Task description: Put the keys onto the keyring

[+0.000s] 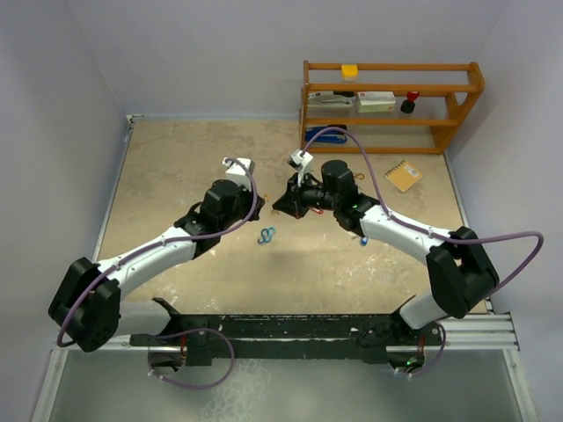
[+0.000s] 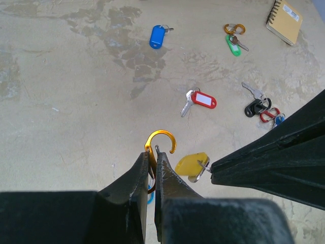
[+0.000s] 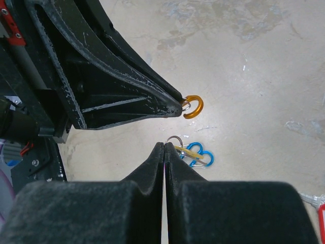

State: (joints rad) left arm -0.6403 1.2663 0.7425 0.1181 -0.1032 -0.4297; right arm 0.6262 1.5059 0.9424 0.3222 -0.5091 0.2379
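two hands pinched shut, left hand (image 2: 152,153) on gold keyring (image 2: 162,138), right hand (image 3: 164,146) on yellow key (image 2: 190,163) (tips close)

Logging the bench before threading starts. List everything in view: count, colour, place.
blue-tag key: one, blue, table, alone
green-tag key: one, green, table, near notebook
red-tag key: one, red, on table
black-tag key: one, black, on table
yellow-tag key: one, yellow, in right gripper
orange clip: one, orange, in left gripper
second orange clip: one, orange, by green-tag key
red clip: one, red, by black-tag key
blue clips: two, blue, table, near grippers
notebook: one, tan, table near shelf
shelf: one, wooden, back right
left gripper: one, black, shut on orange clip
right gripper: one, black, shut on yellow-tag key
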